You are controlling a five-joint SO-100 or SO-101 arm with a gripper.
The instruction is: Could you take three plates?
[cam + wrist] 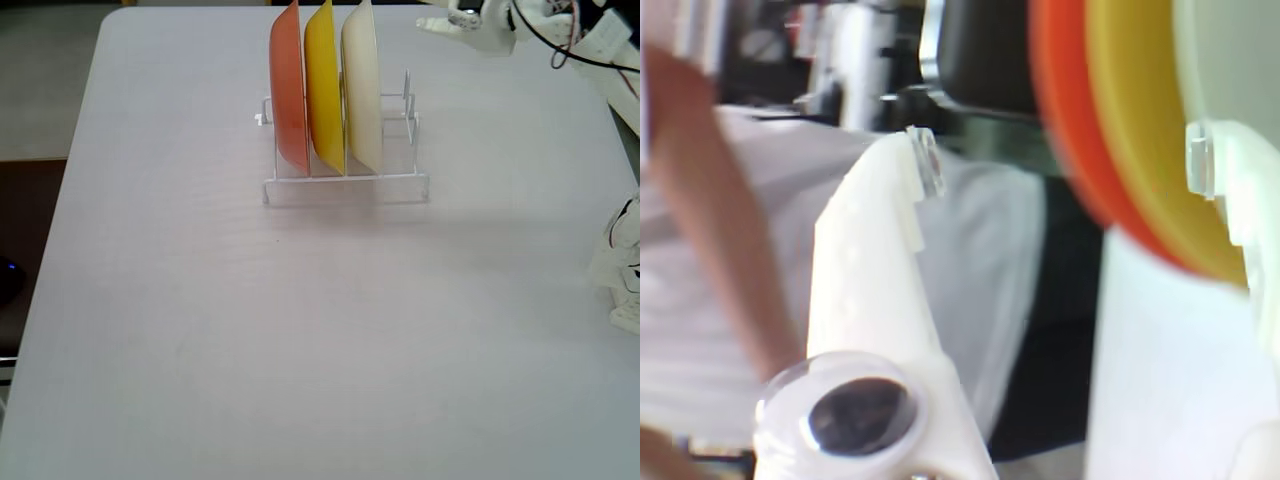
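- Wrist view: the white two-finger gripper [1065, 175] fills the foreground, one finger [880, 260] rising from the lower left and the other finger at the right edge, each tipped with a small clear pad.
- Wrist view: the jaws stand wide apart with nothing between them.
- Wrist view: beyond the right-hand jaw, three upright discs show edge-on and blurred: a round glossy orange plastic plate [1065, 110] nearest the gap, a round glossy yellow plastic plate [1140, 120] beside it, and a sliver of a round glossy cream-white plastic plate [1230, 60] partly hidden by that jaw.
- Wrist view: a googly eye [855, 415] sits on the gripper body below the left-hand jaw; beyond the gap lies the pale tabletop [980, 240], with dark, blurred clutter past it.
- Fixed view: the gripper [440, 22] hangs at the top right, above the white table [250, 330], its jaws too small here to judge their opening.
- Fixed view: the plates stand on edge in a white wire rack [345, 185], well apart from the jaws, to their left and lower in the view; the order is orange plate [288, 90], yellow plate [324, 85], cream-white plate [362, 85], the cream-white one nearest the jaws.
- Fixed view: the rack's slots on the side toward the jaws hold nothing, and only this view shows the rack; I see no light blue plate in either view.
- Fixed view: black cables [545, 40] loop over the arm.
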